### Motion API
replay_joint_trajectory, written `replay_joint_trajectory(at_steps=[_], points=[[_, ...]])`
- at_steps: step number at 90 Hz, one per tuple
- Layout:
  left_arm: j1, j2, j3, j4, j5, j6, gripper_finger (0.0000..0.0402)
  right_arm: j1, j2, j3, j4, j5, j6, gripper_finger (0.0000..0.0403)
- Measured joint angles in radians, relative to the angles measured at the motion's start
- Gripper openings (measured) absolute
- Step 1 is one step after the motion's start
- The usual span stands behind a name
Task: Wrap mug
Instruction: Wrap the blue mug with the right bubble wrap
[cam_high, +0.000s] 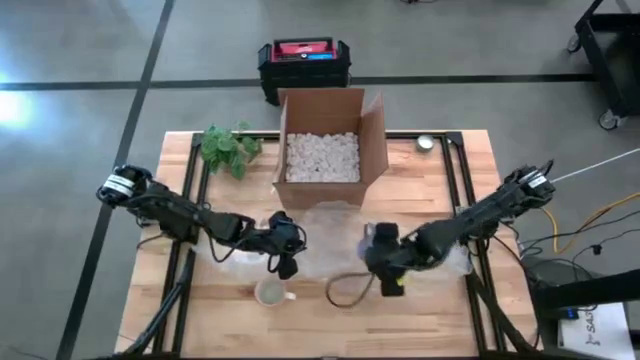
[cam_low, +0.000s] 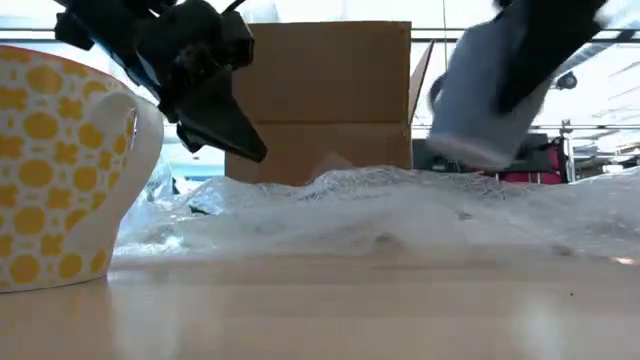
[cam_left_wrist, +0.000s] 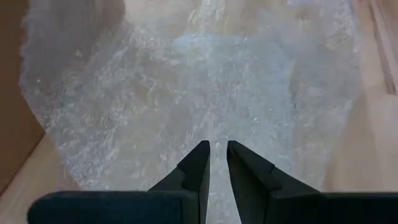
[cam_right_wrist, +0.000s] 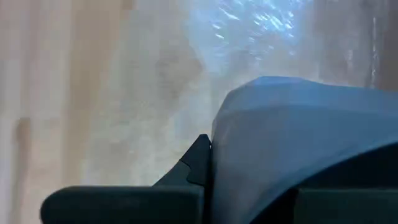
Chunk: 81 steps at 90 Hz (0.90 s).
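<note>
Left gripper over bubble wrap, wooden tabletop beneath.

Item 1: two dark fingers, tapering to points, nearly closed with only a narrow slit between the tips, nothing held. Item 2: clear bubble wrap sheet, crinkled, spread across most of the view directly beyond the fingertips. Item 3: light wood table surface, bare along both sides of the sheet. Item 4: brown cardboard surface at one edge, bordering the wrap.
</note>
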Motion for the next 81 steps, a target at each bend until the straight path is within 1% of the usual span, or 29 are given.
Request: replay_joint_trajectory(at_steps=[14,29,38,42,48,57,63,70,81], points=[[0.0,-0.003,0.0,-0.002,0.0,-0.03,0.0043,-0.042,0.11,-0.001,0.017,-0.092,-0.051,0.0003],[0.0,-0.003,-0.001,0.01,0.0,-0.034,0.0043,-0.063,0.205,0.027,0.022,-0.089,-0.084,0.0004],[0.0,-0.003,-0.001,0.017,0.0,-0.034,0.0043,-0.064,0.229,0.044,0.029,-0.075,-0.087,0.0018],[0.0,-0.003,-0.002,0.023,0.0,-0.033,0.0043,-0.064,0.234,0.05,0.036,-0.063,-0.097,0.003],[0.0,-0.003,-0.001,0.039,0.0,-0.032,0.0043,-0.066,0.235,0.067,0.032,-0.074,-0.113,0.0054],[0.0,-0.004,-0.001,0.038,0.001,-0.037,0.0043,-0.067,0.215,0.106,0.01,-0.08,-0.137,0.0098],[0.0,-0.008,-0.001,0.04,0.003,-0.043,0.0043,-0.068,0.188,0.145,-0.034,-0.082,-0.148,0.0129],[0.0,-0.014,-0.001,0.04,0.031,-0.047,0.0043,-0.069,0.152,0.19,-0.111,-0.082,-0.14,0.0161],[0.0,-0.018,-0.001,0.04,0.061,-0.049,0.0043,-0.068,0.089,0.238,-0.222,-0.091,-0.094,0.0198]])
